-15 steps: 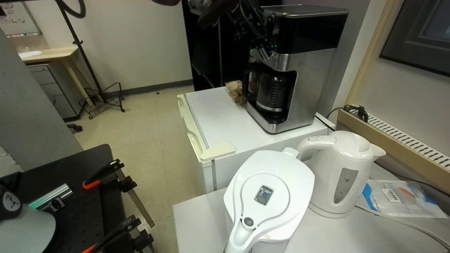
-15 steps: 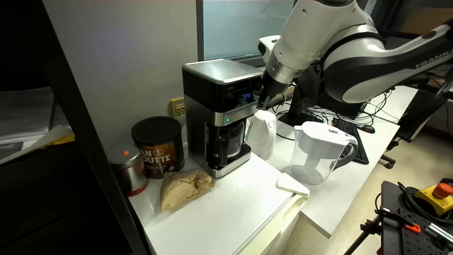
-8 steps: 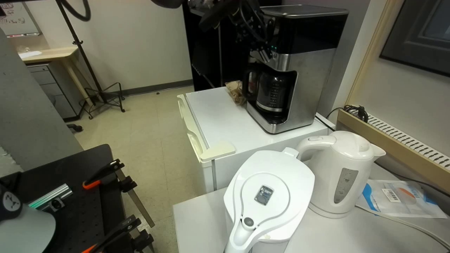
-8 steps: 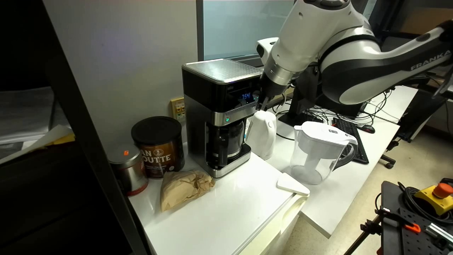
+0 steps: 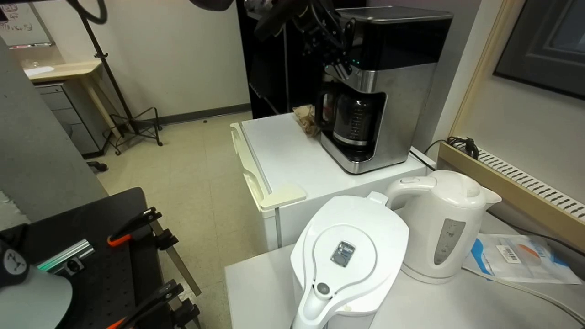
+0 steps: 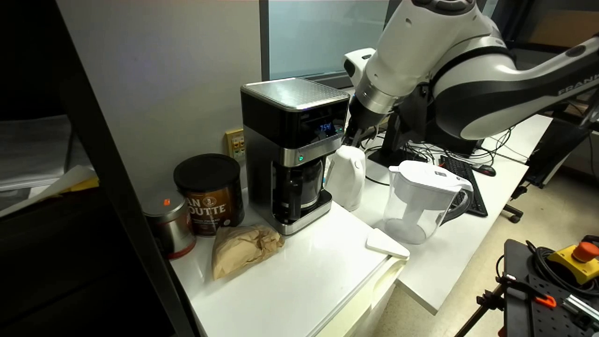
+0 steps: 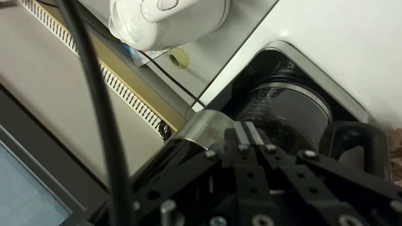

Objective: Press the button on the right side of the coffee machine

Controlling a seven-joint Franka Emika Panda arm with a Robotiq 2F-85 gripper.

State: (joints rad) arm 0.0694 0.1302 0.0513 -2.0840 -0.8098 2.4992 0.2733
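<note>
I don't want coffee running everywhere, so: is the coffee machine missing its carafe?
No. An exterior view shows the carafe standing in the lower part of the coffee machine.

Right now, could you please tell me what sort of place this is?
Probably an office or lab coffee corner: a boxy black-and-silver coffee machine, a rounded white plastic kettle and a flat black computer keyboard suggest it.
</note>
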